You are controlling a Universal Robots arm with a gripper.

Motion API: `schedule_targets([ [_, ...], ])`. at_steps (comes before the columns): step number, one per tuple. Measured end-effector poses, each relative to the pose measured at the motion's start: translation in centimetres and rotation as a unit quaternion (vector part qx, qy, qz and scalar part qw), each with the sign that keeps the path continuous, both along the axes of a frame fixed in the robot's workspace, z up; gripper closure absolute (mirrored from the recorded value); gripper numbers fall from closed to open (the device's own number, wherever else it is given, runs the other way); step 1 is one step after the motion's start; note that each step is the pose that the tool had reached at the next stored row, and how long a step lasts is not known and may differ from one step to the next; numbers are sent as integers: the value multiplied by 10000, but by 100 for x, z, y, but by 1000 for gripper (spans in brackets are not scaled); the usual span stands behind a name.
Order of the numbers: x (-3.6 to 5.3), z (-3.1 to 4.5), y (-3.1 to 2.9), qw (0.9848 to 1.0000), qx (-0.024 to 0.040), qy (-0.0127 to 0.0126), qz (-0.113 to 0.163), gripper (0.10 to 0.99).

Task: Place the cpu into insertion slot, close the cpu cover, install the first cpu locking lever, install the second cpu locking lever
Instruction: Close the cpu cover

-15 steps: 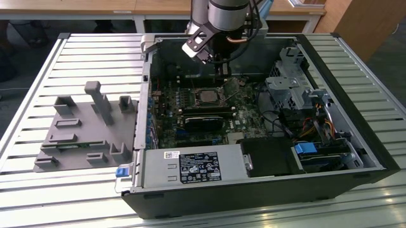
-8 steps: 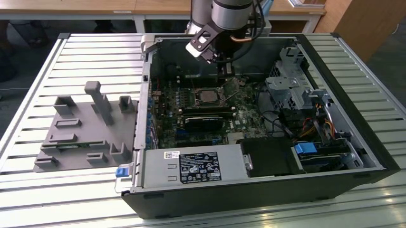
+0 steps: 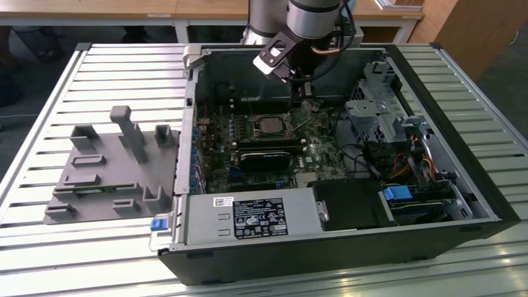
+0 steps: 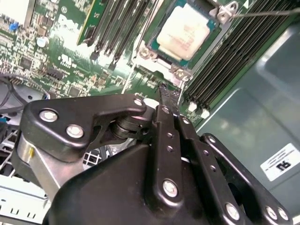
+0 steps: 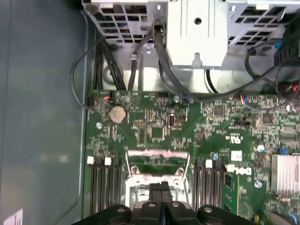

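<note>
Silvery-beige chip point(image 4: 185, 29) is seated in the socket point(image 4: 159, 58), just beyond the jaws, which are pressed together on nothing; gripper point(image 4: 168, 93) judged set for pushing, not grasping.

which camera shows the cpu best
The second wrist view: the cpu sits close, its pale top unblocked. The exterior view shows it small and far off; in the first wrist view the gripper hides much of it.

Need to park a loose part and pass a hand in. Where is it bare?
Bare: the slatted table in front of the case and around the grey fixture; inside, the grey case panel beside the motherboard. Crowded: drive cage and cables, and the insertion slot by the end effector.
</note>
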State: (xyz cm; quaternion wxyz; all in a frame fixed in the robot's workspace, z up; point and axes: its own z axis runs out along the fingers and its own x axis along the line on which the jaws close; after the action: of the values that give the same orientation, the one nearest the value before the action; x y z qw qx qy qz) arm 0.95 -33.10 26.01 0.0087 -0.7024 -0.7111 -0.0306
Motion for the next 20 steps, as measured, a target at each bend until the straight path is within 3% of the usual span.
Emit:
schedule_targets([
  [12, 148, -2, 0, 10000, 0, 0, 69, 980],
  [14, 228, -7, 4, 9999, 0, 0, 111, 980],
  [20, 292, -13, 13, 9999, 2, -1, 137, 980],
])
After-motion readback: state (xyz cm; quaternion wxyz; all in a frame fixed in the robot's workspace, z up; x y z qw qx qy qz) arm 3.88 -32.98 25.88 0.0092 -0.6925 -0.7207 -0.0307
